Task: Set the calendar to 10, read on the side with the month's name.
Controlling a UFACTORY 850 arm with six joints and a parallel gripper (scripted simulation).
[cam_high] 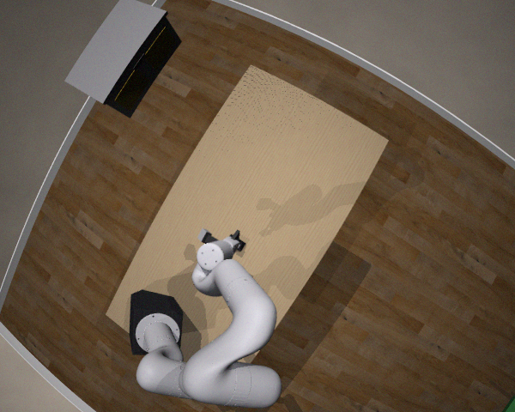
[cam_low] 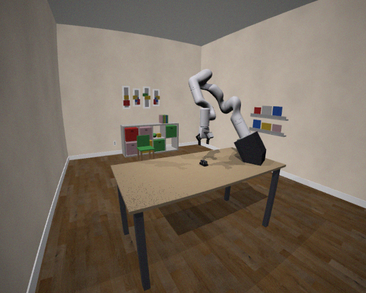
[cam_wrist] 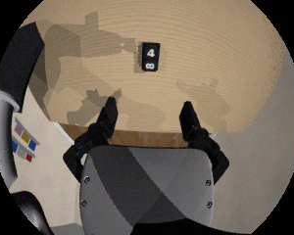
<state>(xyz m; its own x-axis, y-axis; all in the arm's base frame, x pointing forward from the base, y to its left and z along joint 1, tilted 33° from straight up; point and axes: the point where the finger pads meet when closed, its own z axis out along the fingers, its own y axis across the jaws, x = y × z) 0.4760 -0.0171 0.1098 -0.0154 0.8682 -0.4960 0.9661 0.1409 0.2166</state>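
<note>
The calendar (cam_wrist: pixel 150 57) is a small black tray with two dark cubes, and it lies on the tan table. In the wrist view the top faces show a white 4 on the far cube and a white 8 on the near one. It also shows in the exterior view (cam_low: pixel 204 162) as a small black block near the table's middle. My gripper (cam_wrist: pixel 149 107) (cam_low: pixel 204 137) is open and empty. It hangs well above the table, with the calendar ahead of the fingertips. In the overhead view the gripper (cam_high: pixel 236 240) covers that spot.
The robot's black base block (cam_low: pixel 250 152) (cam_high: pixel 154 319) stands on the table's far right corner. The table edge runs close under the wrist. A shelf with coloured bins (cam_low: pixel 149 138) and a green chair (cam_low: pixel 144 145) stand by the back wall.
</note>
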